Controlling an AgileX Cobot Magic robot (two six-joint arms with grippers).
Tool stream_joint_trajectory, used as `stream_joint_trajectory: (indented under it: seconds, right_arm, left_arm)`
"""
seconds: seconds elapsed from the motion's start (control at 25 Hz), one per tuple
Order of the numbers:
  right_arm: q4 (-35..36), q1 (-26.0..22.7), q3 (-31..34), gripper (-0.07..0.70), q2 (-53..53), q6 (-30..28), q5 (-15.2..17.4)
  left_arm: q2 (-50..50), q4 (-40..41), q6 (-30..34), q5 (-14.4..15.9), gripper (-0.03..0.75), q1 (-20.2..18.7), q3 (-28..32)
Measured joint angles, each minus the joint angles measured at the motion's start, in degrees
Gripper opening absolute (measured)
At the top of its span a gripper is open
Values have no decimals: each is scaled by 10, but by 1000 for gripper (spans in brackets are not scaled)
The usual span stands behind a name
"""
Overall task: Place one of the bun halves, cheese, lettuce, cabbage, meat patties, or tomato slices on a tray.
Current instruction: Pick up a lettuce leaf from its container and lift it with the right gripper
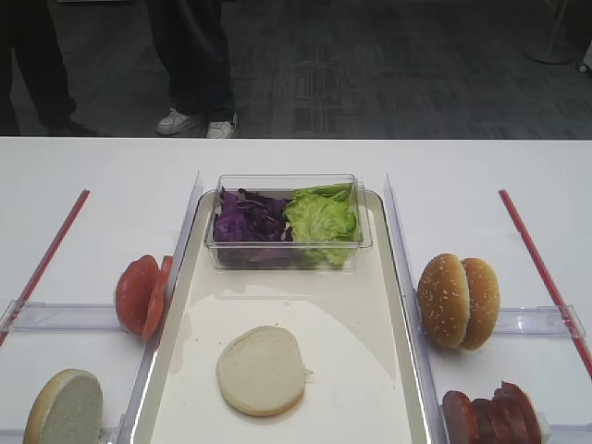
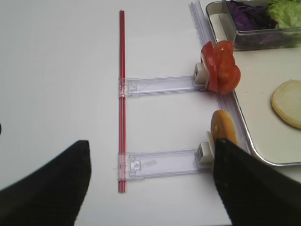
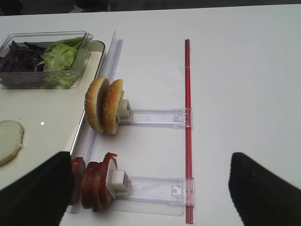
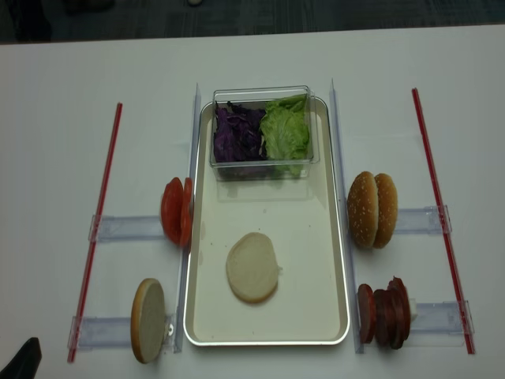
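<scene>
Two overhead views share the tray (image 4: pixel 268 328); wrist cameras flank it.

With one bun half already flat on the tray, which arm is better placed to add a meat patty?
Probably the right. The meat patties stand just ahead of the right gripper, whose jaws are wide open. The left gripper faces only tomato slices and a bun half across the tray.

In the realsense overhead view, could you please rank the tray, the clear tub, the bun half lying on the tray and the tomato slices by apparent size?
1. tray
2. clear tub
3. bun half
4. tomato slices, though they stand on edge, so their faces look narrowed.
</scene>
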Motion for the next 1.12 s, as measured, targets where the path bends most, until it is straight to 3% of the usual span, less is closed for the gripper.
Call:
stream_joint_trajectory:
  seconds: [1.12]
  right_arm:
    - [-3,0,-2,678,0,-12,-2]
  left_arm:
    - [0,0,0,0,515,0,0]
